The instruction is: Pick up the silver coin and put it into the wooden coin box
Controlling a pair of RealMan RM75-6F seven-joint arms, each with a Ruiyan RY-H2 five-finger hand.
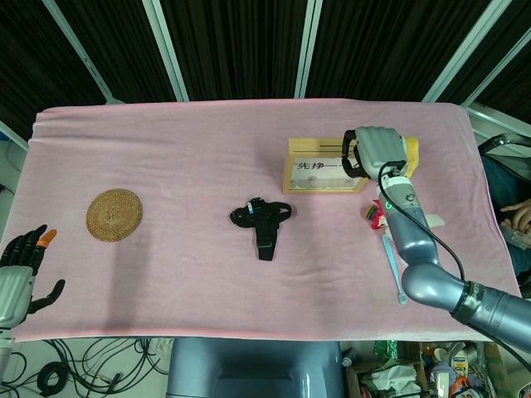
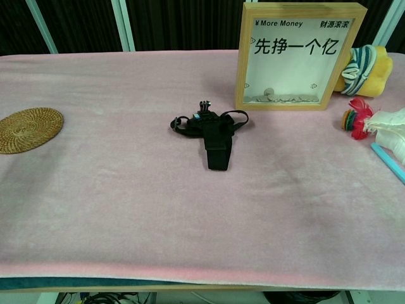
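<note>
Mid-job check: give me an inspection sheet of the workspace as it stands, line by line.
Surface: pink cloth-covered table, lightly wrinkled.
Job's things: wooden-framed coin box with clear front upright at the back right, silver coins piled inside; no loose coin seen on the cloth.
Clutter: round woven rattan coaster; black camera strap mount; yellow striped plush toy; red and white feather toy; blue stick.
Hands: right hand above the box's top right, fingers curled, whether it holds a coin cannot be told; left hand open off the table's left front edge.
Cables: black cables on the floor below the table.
Surroundings: dark slatted panels behind.
</note>
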